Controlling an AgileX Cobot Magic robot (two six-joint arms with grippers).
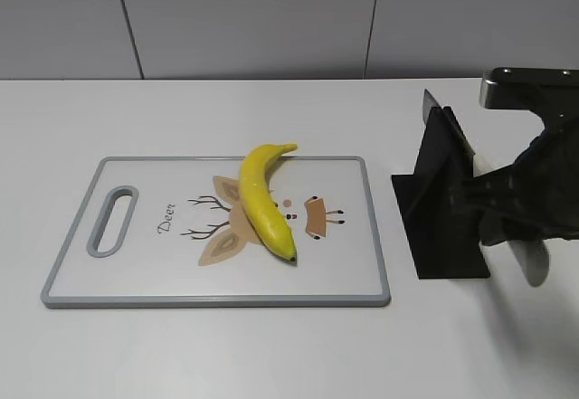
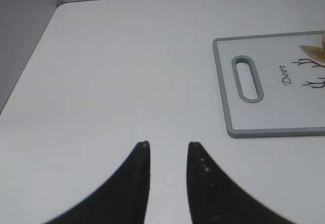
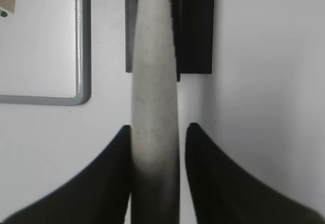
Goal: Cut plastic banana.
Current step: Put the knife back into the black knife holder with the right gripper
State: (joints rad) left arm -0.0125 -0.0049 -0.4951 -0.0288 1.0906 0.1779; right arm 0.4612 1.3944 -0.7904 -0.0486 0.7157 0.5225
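The plastic banana (image 1: 262,202) is glossy yellow and lies whole and slanted on the grey-rimmed cutting board (image 1: 136,272), dark tip toward the front. A knife with an off-white handle (image 3: 155,107) rests in a black stand (image 1: 443,227) to the right of the board. My right gripper (image 3: 157,126) straddles the handle. Its left finger touches the handle, and a thin gap shows at its right finger. In the exterior view the handle's end (image 1: 536,263) sticks out below that gripper. My left gripper (image 2: 167,144) is open and empty over bare table, left of the board (image 2: 274,117).
The board has a slot handle (image 1: 111,220) at its left end and a deer print in the middle. Its right corner shows in the right wrist view (image 3: 81,94). A grey wall runs behind the white table. The left arm is out of the exterior view.
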